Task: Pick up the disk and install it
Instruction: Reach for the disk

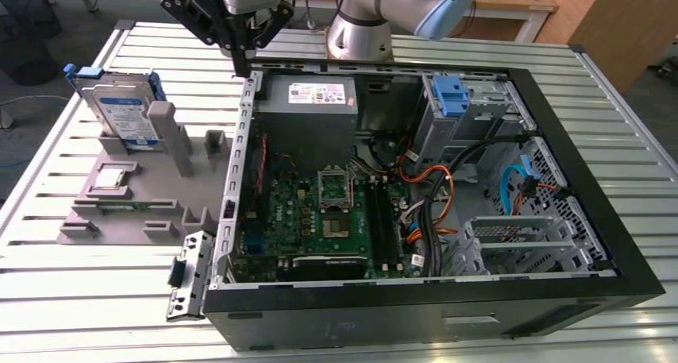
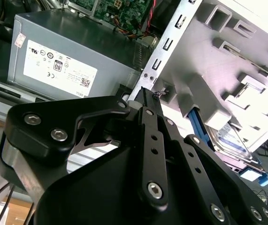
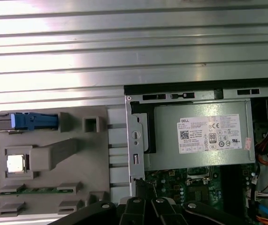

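Ribbed aluminium slats form the tabletop (image 1: 85, 299), matte silver and running left to right; wooden furniture (image 1: 609, 21) stands beyond its far edge.

One black computer case (image 1: 424, 315) lies open on its side. It contains one green motherboard (image 1: 307, 212), one grey sheet-metal power supply (image 1: 313, 109) with a white sticker at its far end, and one bare blue plastic bracket (image 1: 452, 95) in the far drive bay.

One grey moulded fixture (image 1: 127, 212), blocky with posts and pockets, sits just beside the case at the exterior view's left. One small square silver chip (image 1: 114, 176) rests in one of its pockets.

One disk (image 1: 122, 113), flat, silver, white-and-blue labelled and framed by a blue carrier, stands on edge in the far end of the fixture. In the first wrist view it appears edge-on (image 3: 30, 121).

One arm carries the black tool (image 1: 247, 59). It hangs above the case's far-left corner, near the power supply and apart from the disk. In the second wrist view the tool (image 2: 147, 93) is narrow, its fingers drawn together with nothing between them.
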{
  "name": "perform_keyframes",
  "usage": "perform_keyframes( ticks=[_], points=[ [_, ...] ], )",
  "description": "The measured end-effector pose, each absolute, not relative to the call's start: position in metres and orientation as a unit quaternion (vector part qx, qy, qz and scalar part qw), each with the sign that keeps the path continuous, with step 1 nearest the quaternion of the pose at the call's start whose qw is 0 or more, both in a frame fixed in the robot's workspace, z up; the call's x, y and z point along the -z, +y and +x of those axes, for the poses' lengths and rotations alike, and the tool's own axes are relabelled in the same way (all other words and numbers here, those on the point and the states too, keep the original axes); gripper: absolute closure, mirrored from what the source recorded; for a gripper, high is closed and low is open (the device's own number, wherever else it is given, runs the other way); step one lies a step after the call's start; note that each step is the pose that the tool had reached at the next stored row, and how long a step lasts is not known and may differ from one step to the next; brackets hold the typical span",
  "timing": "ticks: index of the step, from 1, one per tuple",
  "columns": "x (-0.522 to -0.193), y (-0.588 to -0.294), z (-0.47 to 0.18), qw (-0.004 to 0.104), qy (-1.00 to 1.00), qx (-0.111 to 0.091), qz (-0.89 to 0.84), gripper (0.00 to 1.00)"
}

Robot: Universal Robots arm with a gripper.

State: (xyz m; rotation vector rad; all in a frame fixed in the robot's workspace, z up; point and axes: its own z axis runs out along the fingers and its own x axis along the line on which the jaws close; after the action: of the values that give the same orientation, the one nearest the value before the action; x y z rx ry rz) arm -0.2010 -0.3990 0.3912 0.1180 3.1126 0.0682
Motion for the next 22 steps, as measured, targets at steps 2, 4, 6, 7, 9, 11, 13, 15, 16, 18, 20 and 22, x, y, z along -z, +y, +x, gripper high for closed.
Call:
perform_keyframes(
  ticks=[2,4,6,7,9,11,13,15,16,18,20,22],
  points=[
    [-0.391,-0.399,-0.203,0.013,0.999,-0.022,0.038,0.9],
    [-0.391,-0.399,-0.205,0.013,0.999,-0.022,0.038,0.9],
    [-0.391,-0.399,-0.208,0.013,0.999,-0.022,0.038,0.9],
    [-0.391,-0.399,-0.209,0.013,0.999,-0.022,0.038,0.9],
    [-0.391,-0.399,-0.211,0.013,0.999,-0.022,0.038,0.9],
    [-0.39,-0.399,-0.214,0.013,0.999,-0.022,0.038,0.9],
    [-0.39,-0.399,-0.217,0.013,0.999,-0.022,0.038,0.9],
    [-0.39,-0.399,-0.22,0.013,0.999,-0.022,0.038,0.9],
    [-0.39,-0.399,-0.222,0.013,0.999,-0.022,0.038,0.9],
    [-0.39,-0.399,-0.226,0.013,0.999,-0.022,0.038,0.9],
    [-0.389,-0.399,-0.231,0.013,0.999,-0.022,0.038,0.9],
    [-0.388,-0.399,-0.237,0.013,0.999,-0.022,0.038,0.9]
  ],
)
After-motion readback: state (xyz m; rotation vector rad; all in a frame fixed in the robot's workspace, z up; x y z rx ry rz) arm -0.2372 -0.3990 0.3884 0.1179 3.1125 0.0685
